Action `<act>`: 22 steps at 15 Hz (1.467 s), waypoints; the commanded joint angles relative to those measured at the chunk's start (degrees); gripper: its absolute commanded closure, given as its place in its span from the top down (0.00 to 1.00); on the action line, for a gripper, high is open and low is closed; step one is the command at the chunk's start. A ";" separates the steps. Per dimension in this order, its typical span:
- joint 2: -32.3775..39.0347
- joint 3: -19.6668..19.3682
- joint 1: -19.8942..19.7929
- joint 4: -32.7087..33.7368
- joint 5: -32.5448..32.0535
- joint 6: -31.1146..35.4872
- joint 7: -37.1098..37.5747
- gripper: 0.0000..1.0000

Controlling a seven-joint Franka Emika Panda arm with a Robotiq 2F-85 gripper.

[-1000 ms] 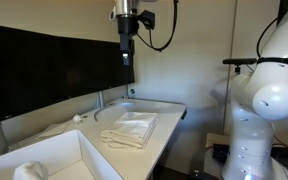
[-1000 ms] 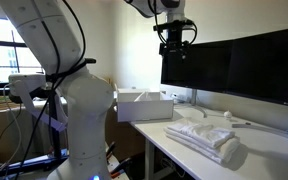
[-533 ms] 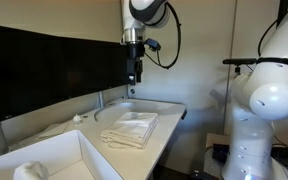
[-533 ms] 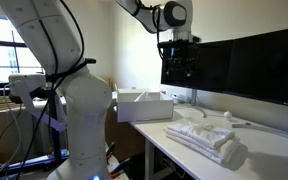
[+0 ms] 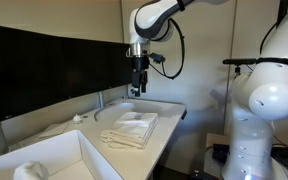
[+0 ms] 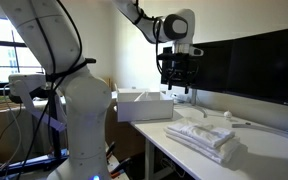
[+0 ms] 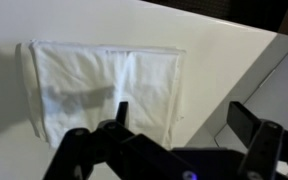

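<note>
My gripper (image 5: pixel 137 88) hangs well above the table (image 5: pixel 172 112), fingers spread wide and holding nothing. It points straight down, so the wrist view frames the folded white towel (image 7: pixel 104 85), which lies flat near the table's end edge, apart from the white bin (image 5: pixel 59 158).

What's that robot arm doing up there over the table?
The robot's gripper hovers above the white table, open and holding nothing. Right under it lies a folded white cloth, which the wrist view shows spread flat on the table. Nothing is touching the cloth. At the near end of the table sits a white bin with another crumpled cloth inside, and a dark screen stands behind.
</note>
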 commanded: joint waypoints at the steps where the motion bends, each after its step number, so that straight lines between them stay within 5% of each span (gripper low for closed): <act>1: 0.01 0.48 -0.51 0.10 0.23 -0.12 -0.17 1.00; 22: 0.97 2.51 1.57 1.05 0.19 -0.16 -0.91 1.00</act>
